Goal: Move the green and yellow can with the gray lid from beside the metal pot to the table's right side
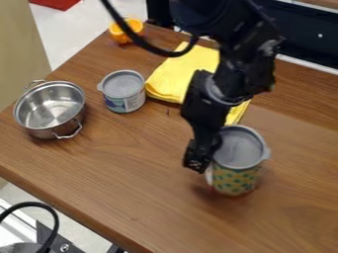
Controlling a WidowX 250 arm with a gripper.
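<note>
1. Nearest the camera, a black cable (pixel 56 225) loops beyond the front edge of the wooden bench (pixel 125 192).
2. A shiny steel pot (pixel 51 107), lidless with two handles, stands upright close to the bench's left edge.
3. A short, grey-topped tin (pixel 123 91) with a blue and white label stands upright, farther in from that edge.
4. Behind it, an orange object (pixel 119 34) sits at the left edge, near the far left corner.
5. A yellow cloth (pixel 178 74) lies toward the back edge, just beside the tin and partly behind my arm.
6. My black gripper (pixel 200 157) hangs at the patterned can's left side. I cannot tell whether my jaws are released or clenched.
7. The patterned can (pixel 235 179), green and yellow under a grey top, stands upright, well in from the front edge.
</note>
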